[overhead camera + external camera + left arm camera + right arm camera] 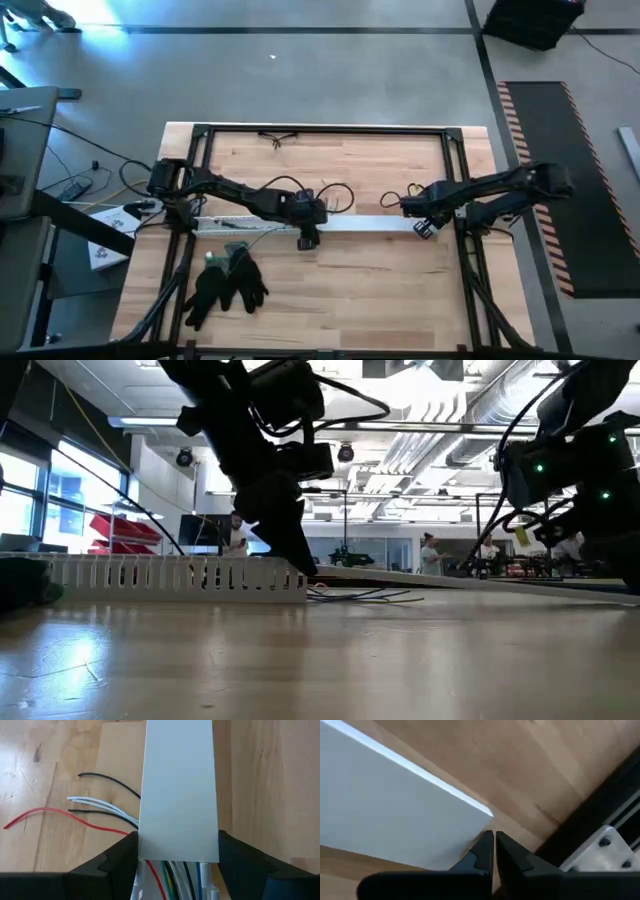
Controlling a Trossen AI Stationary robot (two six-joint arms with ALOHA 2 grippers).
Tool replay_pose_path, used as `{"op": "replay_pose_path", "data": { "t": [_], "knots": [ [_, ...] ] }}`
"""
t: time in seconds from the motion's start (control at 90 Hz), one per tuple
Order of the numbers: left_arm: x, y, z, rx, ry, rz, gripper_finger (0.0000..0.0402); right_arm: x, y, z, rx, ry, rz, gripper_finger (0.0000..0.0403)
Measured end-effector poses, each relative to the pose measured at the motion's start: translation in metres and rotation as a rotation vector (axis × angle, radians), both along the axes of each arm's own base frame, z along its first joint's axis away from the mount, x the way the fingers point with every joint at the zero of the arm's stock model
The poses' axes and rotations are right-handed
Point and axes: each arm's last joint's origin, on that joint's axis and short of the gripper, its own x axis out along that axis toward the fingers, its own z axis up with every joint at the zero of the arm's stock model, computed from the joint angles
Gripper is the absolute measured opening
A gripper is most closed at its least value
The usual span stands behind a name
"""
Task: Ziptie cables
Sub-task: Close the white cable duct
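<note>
Cables (100, 805) lie loose mid-table, running into the slotted channel (235, 224) under its white lid (179, 790). Left gripper (177, 852), fingers spread, straddles the lid's end. Right gripper (494, 851), fingers pressed together, touches the lid's right end. Best lift evenly from both ends, so wires stay gathered for tying.

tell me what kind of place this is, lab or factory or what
Most likely a robotics lab or workshop in an open industrial hall. Exposed ceiling ducts run overhead, the floor is bare concrete with hazard-striped matting, and people work at distant benches behind the wooden table.
</note>
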Motion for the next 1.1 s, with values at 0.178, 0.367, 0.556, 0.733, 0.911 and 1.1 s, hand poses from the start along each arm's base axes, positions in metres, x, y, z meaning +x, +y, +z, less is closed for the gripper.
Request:
{"op": "replay_pose_path", "data": {
  "t": [0.178, 0.367, 0.556, 0.733, 0.911, 1.1],
  "knots": [
    [0.0, 0.0, 0.0, -0.002, -0.001, 0.001, 0.0216, 0.0042, -0.0001, -0.0017, 0.018, -0.05, 0.031, 0.0],
    [0.0002, -0.0002, -0.0001, -0.001, -0.004, 0.001, 0.0218, 0.0046, -0.0001, -0.0019, 0.033, -0.052, 0.078, 0.0],
    [0.0002, -0.0003, -0.0002, 0.0, -0.003, 0.002, 0.0221, 0.0041, -0.0003, -0.0016, 0.029, -0.043, 0.109, 0.0],
    [0.0005, -0.0002, -0.0002, 0.004, -0.006, -0.001, 0.0222, 0.0023, -0.0003, 0.0006, 0.003, -0.022, 0.026, 0.0],
    [0.0005, -0.0001, -0.0002, 0.006, -0.006, -0.004, 0.0223, 0.0042, -0.0001, -0.0001, 0.016, -0.043, 0.041, 0.0],
    [0.0003, -0.0001, 0.0002, 0.008, -0.006, -0.002, 0.0223, 0.0052, -0.0003, -0.0008, 0.025, -0.053, 0.081, 0.0]
  ]
}}
